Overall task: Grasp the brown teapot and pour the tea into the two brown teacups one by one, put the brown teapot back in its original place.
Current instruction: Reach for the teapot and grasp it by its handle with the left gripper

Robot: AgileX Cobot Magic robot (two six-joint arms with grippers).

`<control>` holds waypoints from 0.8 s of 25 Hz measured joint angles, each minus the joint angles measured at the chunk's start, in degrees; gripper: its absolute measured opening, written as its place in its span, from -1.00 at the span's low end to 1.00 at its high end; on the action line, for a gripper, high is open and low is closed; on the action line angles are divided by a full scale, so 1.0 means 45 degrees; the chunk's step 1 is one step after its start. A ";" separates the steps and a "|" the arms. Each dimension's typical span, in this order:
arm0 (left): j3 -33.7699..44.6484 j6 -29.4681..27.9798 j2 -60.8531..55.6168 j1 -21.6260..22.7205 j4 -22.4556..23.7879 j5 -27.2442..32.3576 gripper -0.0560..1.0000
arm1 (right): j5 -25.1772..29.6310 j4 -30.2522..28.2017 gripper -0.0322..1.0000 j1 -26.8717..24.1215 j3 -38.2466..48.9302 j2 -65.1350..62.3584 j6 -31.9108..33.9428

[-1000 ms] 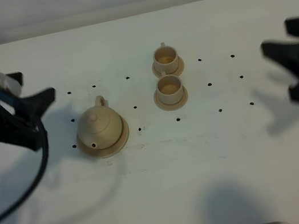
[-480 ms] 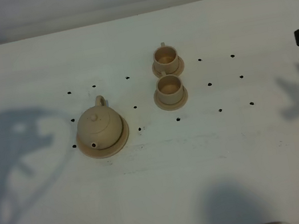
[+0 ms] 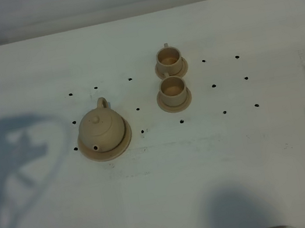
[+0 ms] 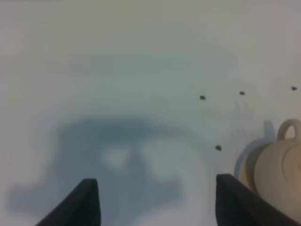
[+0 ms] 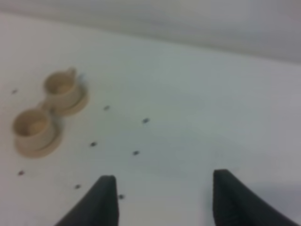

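The brown teapot [image 3: 102, 129] sits upright on its wide saucer [image 3: 125, 145], left of centre in the high view. Its spout points lower left and its loop handle points toward the top. It is rounded, matte and pale tan, with the small knobbed lid in place. The upper teacup [image 3: 168, 59] and the lower teacup [image 3: 172, 89], each on a small saucer, stand just right of centre; whether they hold tea cannot be told. The left gripper [image 4: 156, 190] and the right gripper [image 5: 164, 183] are both spread and empty. Judging from this, either pouring has not begun or everything is finished.
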 joint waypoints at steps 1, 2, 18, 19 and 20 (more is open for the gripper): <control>-0.0057 -0.0406 -0.0117 0.0000 0.0434 0.0092 0.23 | 0.0242 -0.0479 -0.09 0.0000 -0.0080 -0.0222 0.0402; -0.0106 -0.0882 -0.0259 0.0000 0.0795 0.0197 0.22 | 0.0558 -0.0849 -0.09 0.0000 -0.0139 -0.0411 0.0791; -0.0116 -0.2851 -0.1259 0.0000 0.2285 0.1696 0.22 | 0.5095 -0.2643 -0.09 0.0305 0.0019 -0.5034 0.3102; -0.0116 -0.2901 -0.1259 0.0000 0.2309 0.1712 0.21 | 0.5383 -0.2643 -0.09 0.0309 0.0069 -0.5405 0.3121; -0.0116 -0.2951 -0.1259 0.0000 0.2309 0.1723 0.21 | 0.5755 -0.2647 -0.09 0.0319 0.0112 -0.5698 0.3171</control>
